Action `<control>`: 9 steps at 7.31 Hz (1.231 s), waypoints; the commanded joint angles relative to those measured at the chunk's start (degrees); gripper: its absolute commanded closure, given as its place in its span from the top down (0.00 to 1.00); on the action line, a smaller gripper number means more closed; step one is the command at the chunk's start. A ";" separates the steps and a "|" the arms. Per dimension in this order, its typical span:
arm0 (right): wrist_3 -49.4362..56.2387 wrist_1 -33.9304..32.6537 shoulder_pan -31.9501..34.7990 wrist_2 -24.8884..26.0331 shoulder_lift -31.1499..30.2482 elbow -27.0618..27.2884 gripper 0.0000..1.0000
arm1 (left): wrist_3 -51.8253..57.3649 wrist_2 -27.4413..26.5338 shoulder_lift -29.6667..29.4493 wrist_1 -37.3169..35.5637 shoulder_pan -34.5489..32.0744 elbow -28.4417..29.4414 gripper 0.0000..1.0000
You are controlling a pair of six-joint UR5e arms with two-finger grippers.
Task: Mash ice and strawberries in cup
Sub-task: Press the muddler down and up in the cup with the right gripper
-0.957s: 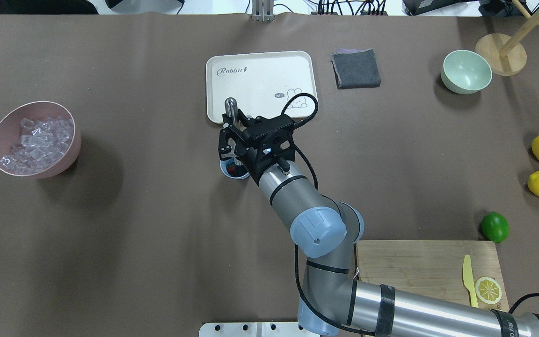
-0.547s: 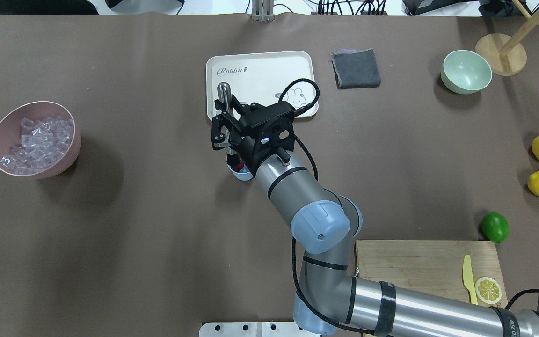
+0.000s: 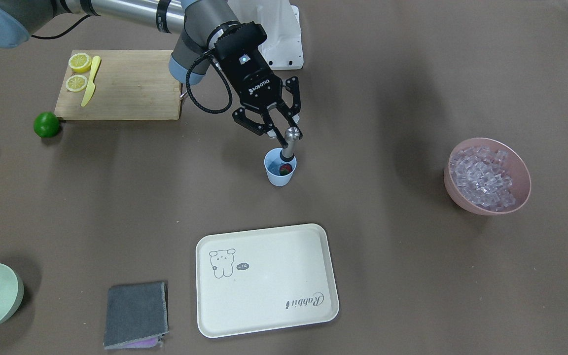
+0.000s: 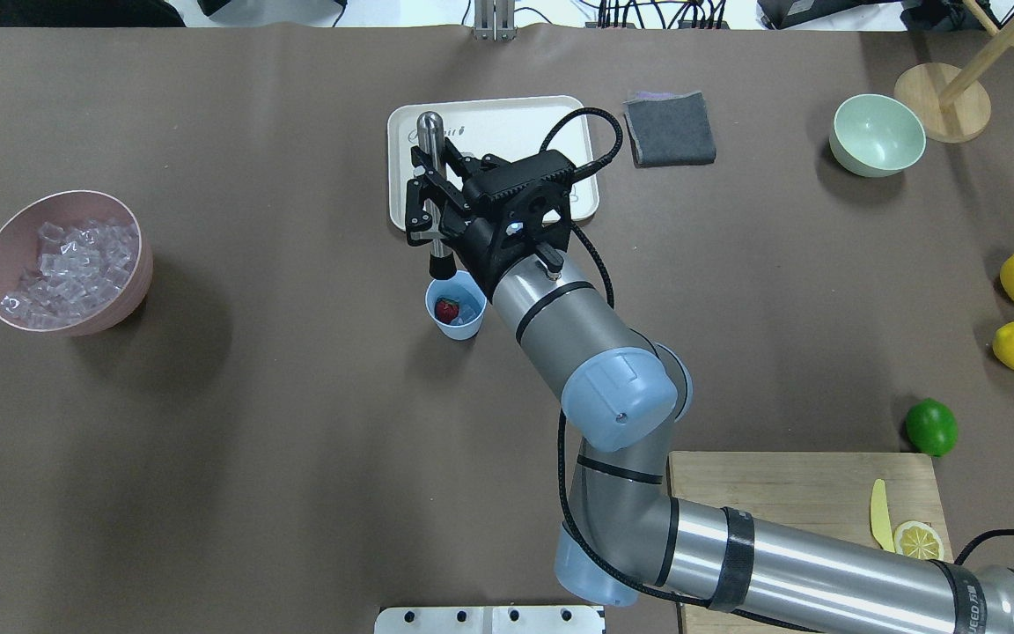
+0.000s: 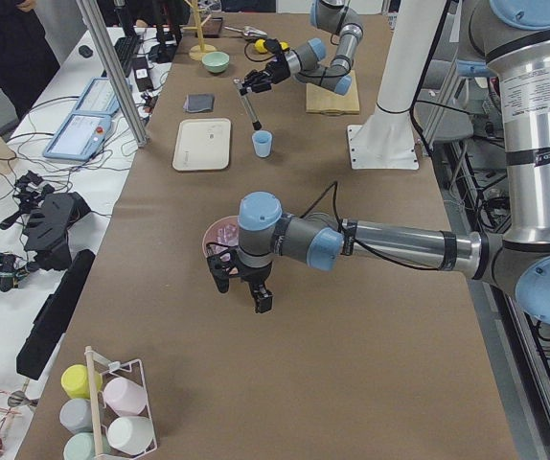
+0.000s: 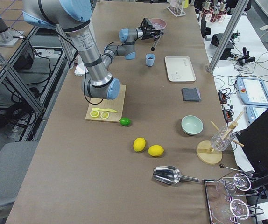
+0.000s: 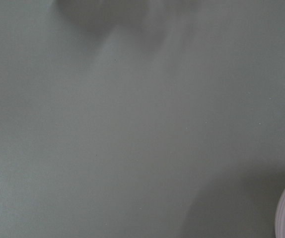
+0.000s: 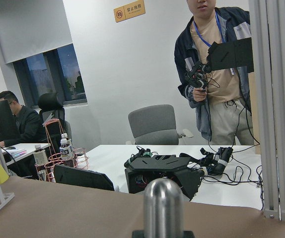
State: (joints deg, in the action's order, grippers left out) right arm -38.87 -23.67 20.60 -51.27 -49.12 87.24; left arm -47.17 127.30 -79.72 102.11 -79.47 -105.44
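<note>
I see a polished, mirror-bright metal muddler held by my matt black right gripper. The cup is smooth light-blue plastic; the ice in the matt pink bowl looks clear and glassy. Matt brown sheeting covers the table — on it, a grainy wooden cutting board, a soft grey cloth and a smooth cream tray.

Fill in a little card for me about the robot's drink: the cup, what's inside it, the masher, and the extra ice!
Cup: blue, upright, mid-table
Inside: strawberry, ice
Masher: metal, tip just over the cup
Holder: right gripper, shut on the masher
Spare ice: in pink bowl
</note>
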 commanded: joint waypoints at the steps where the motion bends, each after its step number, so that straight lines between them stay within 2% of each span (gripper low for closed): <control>1: -0.24 0.11 0.15 0.03 -0.10 -2.76 0.00 | 0.23 -0.03 -0.44 0.02 0.10 0.85 0.97; 2: -0.33 0.29 0.06 -0.06 -0.10 -4.52 0.00 | 0.41 -0.03 -0.61 0.28 0.10 1.29 0.97; 5: -0.42 0.29 -0.99 -0.32 -0.71 -5.15 0.00 | 0.41 -0.03 -0.70 5.37 0.10 4.89 0.97; 9: -0.59 0.20 -1.44 -0.41 -0.45 -6.64 0.00 | 0.41 0.06 -0.70 5.38 0.10 4.89 0.97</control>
State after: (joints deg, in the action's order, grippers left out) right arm -39.40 -23.46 19.21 -51.61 -49.73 81.26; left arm -46.76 127.35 -80.49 107.46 -79.36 -100.58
